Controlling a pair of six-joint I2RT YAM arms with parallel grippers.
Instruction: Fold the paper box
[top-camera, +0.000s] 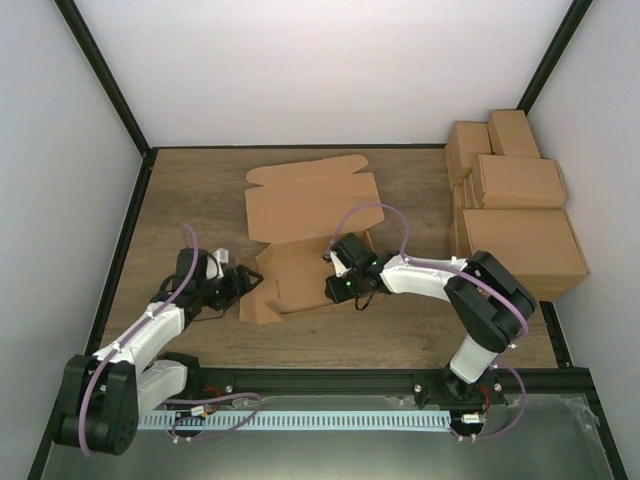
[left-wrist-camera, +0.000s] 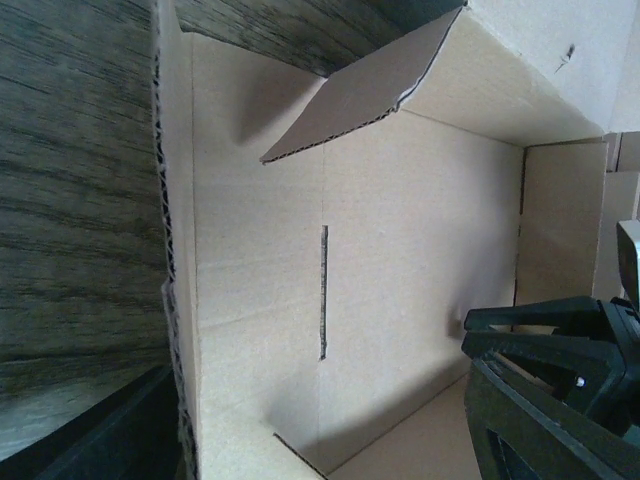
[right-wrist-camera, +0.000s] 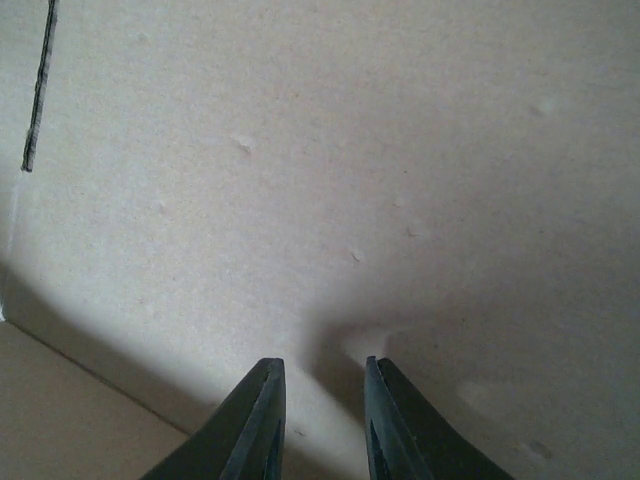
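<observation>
- The paper box (top-camera: 305, 215) sits about the middle of the wooden worktop (top-camera: 190, 190), half formed. Its wide lid panel lies flat toward the far edge, and the shallow tray part lies toward the near edge with its walls partly raised.
- The left gripper (top-camera: 238, 283) is at the tray's left end, on the side of the worktop's left edge. Its wrist camera looks along the inside of the tray.
- That view shows the tray's flat cardboard floor with a narrow slit (left-wrist-camera: 323, 290) cut in it, and a loose flap (left-wrist-camera: 370, 90) tilted inward above it.
- Both dark fingers of the left tool show, one in each lower corner of that view, the left one outside the corrugated wall edge. Its jaws are apart.
- The right gripper (top-camera: 338, 278) reaches into the tray from the right edge's side, and it also shows as a black shape low on the right in the left wrist view.
- In its own camera the right fingertips (right-wrist-camera: 262, 420) are drawn close together with only a thin gap. Nothing is held between them, and the tips are up against a plain cardboard panel.
- A stack of finished brown cartons (top-camera: 515, 215) stands in the far right corner, running along the right edge, well apart from the box.
</observation>
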